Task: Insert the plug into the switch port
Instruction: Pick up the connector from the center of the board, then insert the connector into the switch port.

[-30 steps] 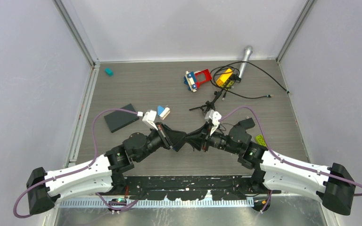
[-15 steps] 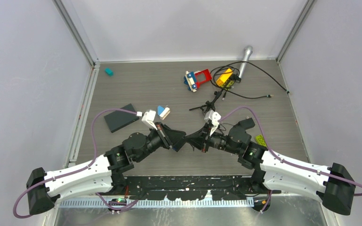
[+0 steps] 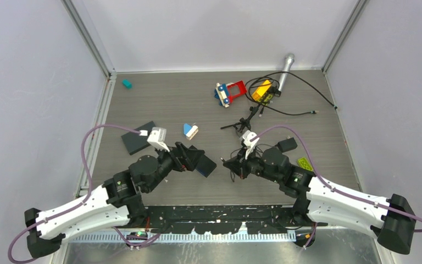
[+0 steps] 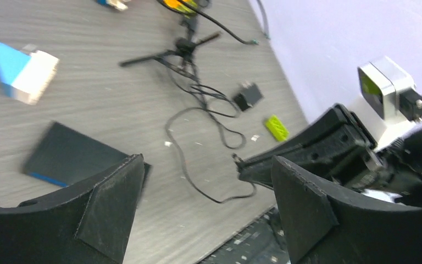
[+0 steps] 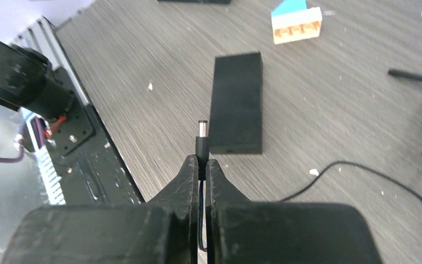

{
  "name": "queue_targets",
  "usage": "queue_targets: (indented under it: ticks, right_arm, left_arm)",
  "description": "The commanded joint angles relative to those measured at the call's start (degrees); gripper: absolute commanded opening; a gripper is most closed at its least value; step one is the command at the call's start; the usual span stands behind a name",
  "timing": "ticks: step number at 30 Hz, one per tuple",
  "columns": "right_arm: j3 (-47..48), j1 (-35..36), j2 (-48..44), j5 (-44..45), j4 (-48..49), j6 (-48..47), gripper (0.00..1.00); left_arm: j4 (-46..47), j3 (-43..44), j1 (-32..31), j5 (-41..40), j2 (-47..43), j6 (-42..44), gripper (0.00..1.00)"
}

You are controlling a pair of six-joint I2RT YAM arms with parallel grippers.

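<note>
The switch [image 3: 205, 165], a small black box with a blue edge, lies flat on the table between the two arms. It also shows in the right wrist view and, half behind one finger, in the left wrist view. My left gripper [image 3: 191, 155] stands open just left of it, with nothing between the fingers of the left gripper [image 4: 207, 162]. My right gripper [image 3: 232, 164] is shut on the plug [image 5: 201, 137], a black barrel connector with a metal tip. The tip points at the switch's near end, a short gap away. Its thin cable [image 4: 198, 181] trails over the table.
A dark flat slab [image 3: 140, 137] lies at the left, with a blue-and-white brick [image 3: 190, 130] behind the switch. A black adapter [image 3: 287, 144], a green piece [image 3: 304, 163], a small tripod [image 3: 242, 122], toys [image 3: 229, 92], a silver cylinder [image 3: 286, 70] and a teal block [image 3: 126, 83] lie farther off.
My left gripper opened, let go of the plug and drew back to the left; the switch still lies on the table. My right gripper closed fully on the plug.
</note>
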Motion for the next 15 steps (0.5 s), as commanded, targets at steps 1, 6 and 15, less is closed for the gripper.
queue_targets:
  ticks: [1, 6, 15]
  right_arm:
    - [1.38, -0.17, 1.46, 2.72, -5.22, 1.07, 0.01]
    - [1.69, 0.78, 6.42, 7.29, -9.58, 1.67, 0.0]
    - [20.61, 10.32, 18.59, 43.39, -38.16, 0.08, 0.01]
  left_arm:
    - [-13.62, 4.09, 3.35, -8.79, 1.71, 6.01, 0.86]
    - [-17.31, 5.72, 13.31, -1.91, 11.17, 7.71, 0.88]
    - [-14.44, 8.35, 18.0, -3.65, 19.17, 14.65, 0.9]
